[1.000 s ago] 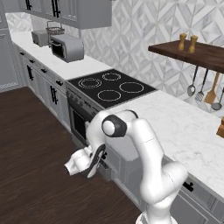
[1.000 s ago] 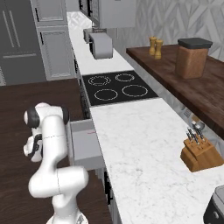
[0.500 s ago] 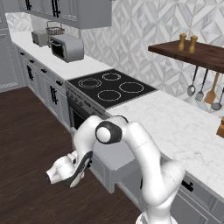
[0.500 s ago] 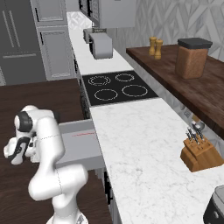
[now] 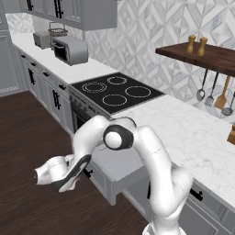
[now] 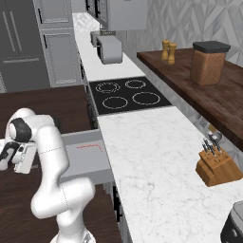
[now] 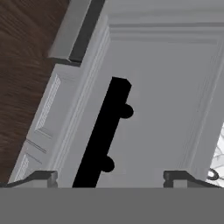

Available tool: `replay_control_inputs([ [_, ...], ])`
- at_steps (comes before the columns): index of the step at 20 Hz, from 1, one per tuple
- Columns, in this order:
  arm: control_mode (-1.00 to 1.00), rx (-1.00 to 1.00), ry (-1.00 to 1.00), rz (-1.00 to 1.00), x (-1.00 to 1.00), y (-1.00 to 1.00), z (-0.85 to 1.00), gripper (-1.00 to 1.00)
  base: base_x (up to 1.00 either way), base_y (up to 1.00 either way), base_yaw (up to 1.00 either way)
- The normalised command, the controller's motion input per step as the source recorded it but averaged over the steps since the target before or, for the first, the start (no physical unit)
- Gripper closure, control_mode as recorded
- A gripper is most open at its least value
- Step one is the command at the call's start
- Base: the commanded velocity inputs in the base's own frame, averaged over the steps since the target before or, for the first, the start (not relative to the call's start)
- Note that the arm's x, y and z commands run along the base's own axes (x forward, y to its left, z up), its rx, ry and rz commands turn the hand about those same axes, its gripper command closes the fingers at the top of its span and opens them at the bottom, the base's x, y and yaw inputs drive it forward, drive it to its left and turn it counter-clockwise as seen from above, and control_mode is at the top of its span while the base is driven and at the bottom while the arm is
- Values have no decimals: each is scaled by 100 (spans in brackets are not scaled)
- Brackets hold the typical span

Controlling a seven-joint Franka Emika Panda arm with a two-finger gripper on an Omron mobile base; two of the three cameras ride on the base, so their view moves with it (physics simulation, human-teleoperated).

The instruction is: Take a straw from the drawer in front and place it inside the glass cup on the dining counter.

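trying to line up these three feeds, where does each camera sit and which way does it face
Left base view: behind the arm's left, looking forward-down at the open wide grey drawer and black stove; white arm, gripper.
Right base view: behind its right, same drawer, thin red-pink straw inside; arm at left.
Hand view: on the hand, facing the drawer's black bar handle; open gripper.
Both base views share drawer and stove.
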Motion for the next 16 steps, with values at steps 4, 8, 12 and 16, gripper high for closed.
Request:
replay_control_inputs([
  [4, -100, 37, 15, 3, -46, -16, 99, -100, 0, 0, 0],
  [8, -100, 35, 0, 0, -30, -88, 99, -100, 0, 0, 0],
  [12, -100, 34, 7, -4, 4, -100, 73, -100, 0, 0, 0],
  [16, -100, 29, 11, -7, 45, -96, 31, -100, 0, 0, 0],
])
